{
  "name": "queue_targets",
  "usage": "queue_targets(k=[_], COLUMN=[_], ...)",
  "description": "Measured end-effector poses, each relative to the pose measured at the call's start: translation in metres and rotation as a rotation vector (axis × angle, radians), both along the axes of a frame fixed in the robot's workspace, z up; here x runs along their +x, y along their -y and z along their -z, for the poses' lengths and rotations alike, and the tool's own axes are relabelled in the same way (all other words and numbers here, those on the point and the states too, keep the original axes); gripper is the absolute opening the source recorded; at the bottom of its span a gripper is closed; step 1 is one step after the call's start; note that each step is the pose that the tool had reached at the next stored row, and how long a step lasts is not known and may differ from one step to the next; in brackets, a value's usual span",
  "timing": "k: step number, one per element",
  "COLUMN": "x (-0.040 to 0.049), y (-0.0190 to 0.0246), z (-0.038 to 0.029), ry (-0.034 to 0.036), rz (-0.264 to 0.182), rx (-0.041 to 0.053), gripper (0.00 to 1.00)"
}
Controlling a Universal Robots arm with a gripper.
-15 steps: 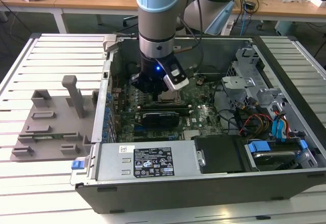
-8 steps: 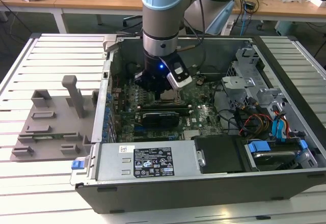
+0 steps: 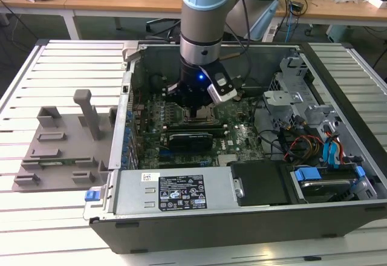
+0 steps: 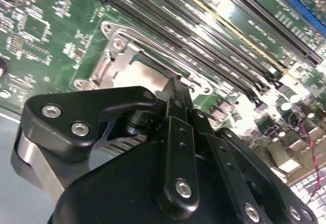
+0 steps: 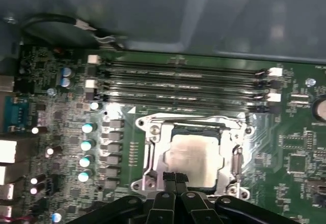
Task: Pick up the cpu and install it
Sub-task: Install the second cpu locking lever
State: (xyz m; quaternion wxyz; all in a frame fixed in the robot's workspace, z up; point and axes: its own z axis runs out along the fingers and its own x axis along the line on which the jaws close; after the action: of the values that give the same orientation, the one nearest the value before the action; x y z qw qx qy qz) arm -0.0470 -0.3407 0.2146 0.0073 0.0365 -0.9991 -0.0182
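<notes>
**Arm reaches into open computer case, chip sits in socket**

An open computer case (image 3: 242, 217) lies flat on a slatted table (image 3: 60, 66), w/ a grey plastic tray (image 3: 63, 145) beside it toward the exterior view's left. The robot arm (image 3: 205, 12) comes straight down into the case over the green motherboard (image 5: 285, 147).

In the first wrist view, the metal socket frame (image 5: 153, 147) sits just beside a row of long memory slots (image 5: 183, 86), and the cpu (image 5: 196, 155) lies flat inside that frame, silvery top up, square so no long axis to speak of.

The gripper (image 5: 174, 179) is right at the chip's near edge, approx. centred on that side; the chip lies directly ahead of and below the fingertips (image 5: 168, 178). The fingertips look pressed together w/ nothing between them, tips at or just over the chip's rim; contact can't be confirmed. The second wrist view shows the same: fingertips closed, poised at the frame's edge.
</notes>
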Motion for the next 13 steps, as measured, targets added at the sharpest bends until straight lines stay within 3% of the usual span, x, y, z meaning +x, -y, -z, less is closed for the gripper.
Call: queue_targets(k=[4,6,7,13], x=[0.0090,0.0121,0.0131,0.0133], y=[-0.0023,-0.0067,-0.0099,-0.0113], z=[0.0000,0.0000,-0.0018,-0.0145], ry=[-0.0073,-0.0085,-0.0085,-0.0086], rz=[-0.001,-0.001,-0.001,-0.001], rx=[-0.0002,-0.0001,-0.0010,-0.0030], gripper=[0.11,0.11,0.11,0.11])
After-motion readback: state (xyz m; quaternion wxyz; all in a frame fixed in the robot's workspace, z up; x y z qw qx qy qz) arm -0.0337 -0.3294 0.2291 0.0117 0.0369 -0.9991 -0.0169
